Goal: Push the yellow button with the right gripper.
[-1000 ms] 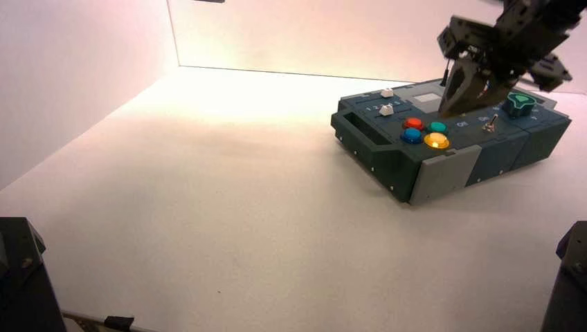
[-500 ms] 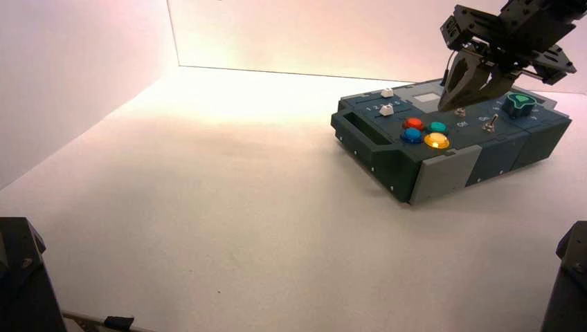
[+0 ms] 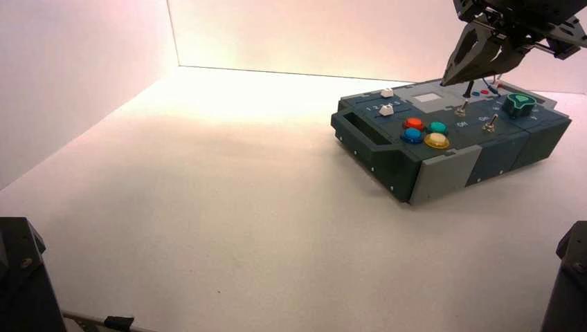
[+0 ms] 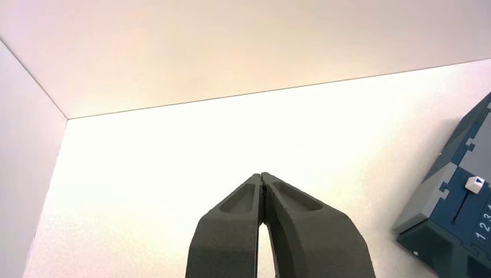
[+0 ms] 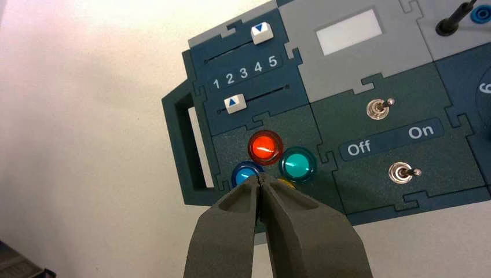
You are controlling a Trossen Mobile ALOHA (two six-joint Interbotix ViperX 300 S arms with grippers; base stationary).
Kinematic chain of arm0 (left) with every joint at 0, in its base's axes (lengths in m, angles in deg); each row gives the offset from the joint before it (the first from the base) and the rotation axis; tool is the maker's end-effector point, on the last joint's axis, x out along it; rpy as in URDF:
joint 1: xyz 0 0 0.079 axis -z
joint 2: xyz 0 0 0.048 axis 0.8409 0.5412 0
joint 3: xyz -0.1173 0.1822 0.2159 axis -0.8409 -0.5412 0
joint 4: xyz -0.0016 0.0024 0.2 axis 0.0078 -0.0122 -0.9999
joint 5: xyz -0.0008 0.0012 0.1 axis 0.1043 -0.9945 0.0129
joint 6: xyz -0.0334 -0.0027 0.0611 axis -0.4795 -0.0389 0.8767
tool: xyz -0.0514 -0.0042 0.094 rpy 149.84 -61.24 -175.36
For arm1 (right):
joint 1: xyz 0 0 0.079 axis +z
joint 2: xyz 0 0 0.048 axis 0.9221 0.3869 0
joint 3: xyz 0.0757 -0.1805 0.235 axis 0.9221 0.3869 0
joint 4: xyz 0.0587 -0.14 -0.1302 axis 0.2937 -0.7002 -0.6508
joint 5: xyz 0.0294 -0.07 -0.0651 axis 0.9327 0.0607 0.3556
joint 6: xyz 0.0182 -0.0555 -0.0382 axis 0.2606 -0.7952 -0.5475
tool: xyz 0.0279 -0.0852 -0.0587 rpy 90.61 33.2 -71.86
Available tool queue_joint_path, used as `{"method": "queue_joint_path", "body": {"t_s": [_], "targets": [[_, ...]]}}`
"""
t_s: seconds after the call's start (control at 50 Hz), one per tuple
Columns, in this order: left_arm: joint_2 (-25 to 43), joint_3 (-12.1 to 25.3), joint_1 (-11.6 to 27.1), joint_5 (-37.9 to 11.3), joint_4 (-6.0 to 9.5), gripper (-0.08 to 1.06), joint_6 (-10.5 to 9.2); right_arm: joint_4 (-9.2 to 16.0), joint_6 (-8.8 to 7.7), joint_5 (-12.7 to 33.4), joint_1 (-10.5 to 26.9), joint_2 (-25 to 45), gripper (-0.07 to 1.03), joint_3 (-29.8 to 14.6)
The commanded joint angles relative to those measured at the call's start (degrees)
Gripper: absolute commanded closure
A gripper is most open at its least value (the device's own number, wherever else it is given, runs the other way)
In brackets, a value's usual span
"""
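Right claw: clenched, fingertips together, empty, raised above the box, not touching any button. Clock directions per high view. Yellow button: about 6 o'clock from claw tip, on the box's near part, 4 o'clock spot in the button cluster; teal button just beside it at 12, blue button at 9, orange-red button at 10. Left claw: idle, also clenched, over desk, well apart, 9 o'clock of box. Step, judged: claw clear of button, either side of the press; can't tell which. If press still due: go toward 6 o'clock and down, tip centred, avoiding teal. If done: lift clear, park.
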Motion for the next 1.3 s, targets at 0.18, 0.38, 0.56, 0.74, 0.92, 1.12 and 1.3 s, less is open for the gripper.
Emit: {"method": "queue_joint_path", "body": {"t_s": [0.18,0.38,0.56,0.74,0.92,1.12,1.3], "targets": [[-1.4,0.9,0.1,0.5,-0.09,1.01,0.18,0.2,0.18,-1.1,0.0,-0.9,0.98,-1.1],[-1.2,0.7,0.1,0.5,-0.09,1.01,0.00,0.2,0.09,-4.4,0.0,-4.5,0.98,0.5],[-1.1,1.1,0.1,0.5,0.00,1.01,0.00,0.2,0.18,-4.4,-0.1,-5.4,0.98,1.6],[-1.1,1.0,0.1,0.5,0.00,1.01,0.00,0.2,0.09,-4.4,0.0,-3.1,0.98,1.2],[-0.7,1.1,0.1,0.5,0.00,1.01,0.00,0.2,0.00,-4.5,0.0,-1.2,0.98,0.5],[-0.5,1.4,0.1,0.5,0.00,1.01,-0.09,0.2,0.00,-4.5,0.0,-0.7,0.98,0.2],[-0.4,1.6,0.1,0.5,0.00,1.01,-0.09,0.2,0.00,-4.5,0.0,-0.4,0.98,0.1]]}}
